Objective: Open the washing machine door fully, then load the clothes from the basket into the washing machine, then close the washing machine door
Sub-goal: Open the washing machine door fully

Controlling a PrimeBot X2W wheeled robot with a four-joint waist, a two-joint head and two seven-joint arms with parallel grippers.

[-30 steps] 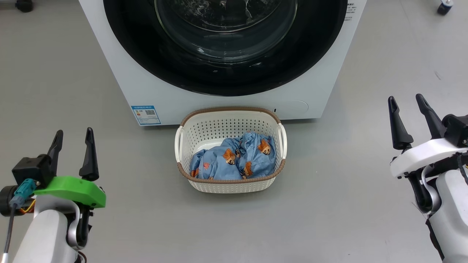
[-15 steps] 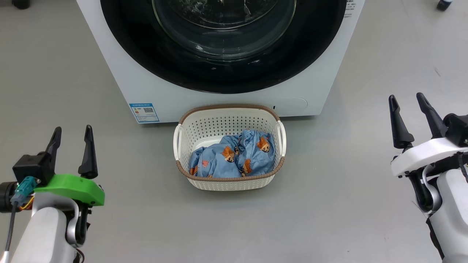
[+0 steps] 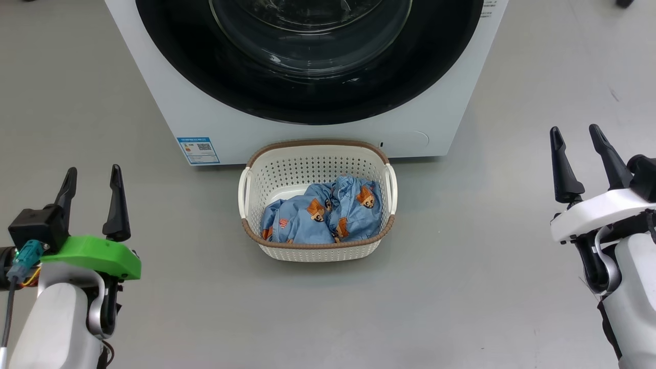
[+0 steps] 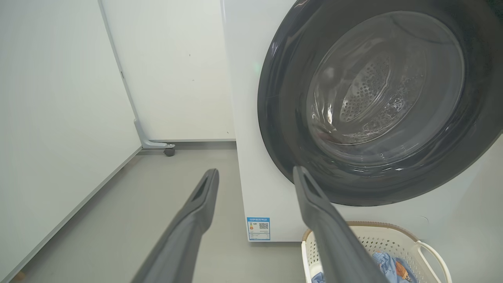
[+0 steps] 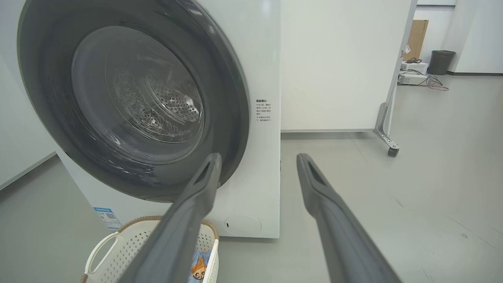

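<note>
- Right now I have both arms low at the edges of the head view. My left gripper point(image 3: 93, 170) is at the lower left and my right gripper point(image 3: 574, 129) at the lower right, each well apart from the basket point(image 3: 315, 152).
- Both pairs of fingers are spread wide and empty. Each wrist view shows a clear gap between the two dark fingers, with nothing in it.
- Straight ahead, the washing machine point(image 3: 451, 113) stands on the grey floor point(image 3: 461, 287).
- The washing machine door point(image 3: 307, 105) sits flush against the front, and I can see the perforated steel drum point(image 4: 369, 86) through its glass.
- Low on the front, the blue label sticker point(image 3: 198, 149) is to the left and the round flap point(image 3: 412, 138) to the right.
- The basket is on the floor just in front of the machine, below the door. I cannot tell whether its far rim touches the cabinet.
- The clothes point(image 3: 323, 218) lie bunched inside the basket, toward its near and right side, leaving a bare patch at the far left.
- From the left wrist I see a white panel point(image 4: 173, 70) on a caster point(image 4: 169, 151) beside the machine.
- From the right wrist, a dark bin point(image 5: 441, 62) stands far off.
</note>
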